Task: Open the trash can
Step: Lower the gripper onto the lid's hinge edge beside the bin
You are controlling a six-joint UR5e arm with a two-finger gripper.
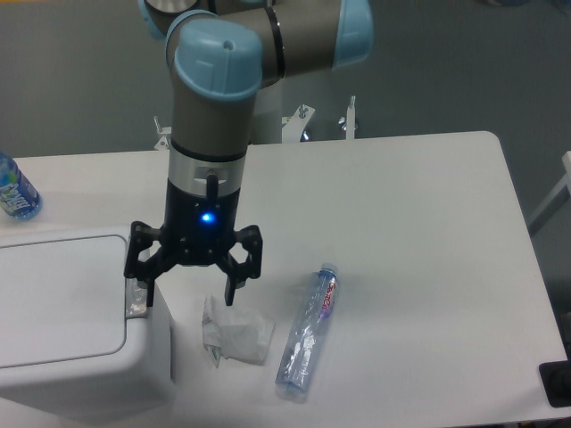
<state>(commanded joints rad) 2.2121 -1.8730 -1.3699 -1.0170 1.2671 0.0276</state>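
The trash can [62, 312] is a big white boxy bin at the lower left, its flat lid down. A small grey latch button [136, 299] sits on the lid's right edge. My gripper [189, 296] hangs open just right of the bin. Its left finger [144, 283] is right over the latch; I cannot tell whether it touches. The right finger is above the crumpled tissue. Nothing is held between the fingers.
A crumpled white tissue [236, 332] lies on the table right of the bin. A clear plastic bottle [308, 330] lies on its side further right. A blue-labelled bottle [15, 190] stands at the far left edge.
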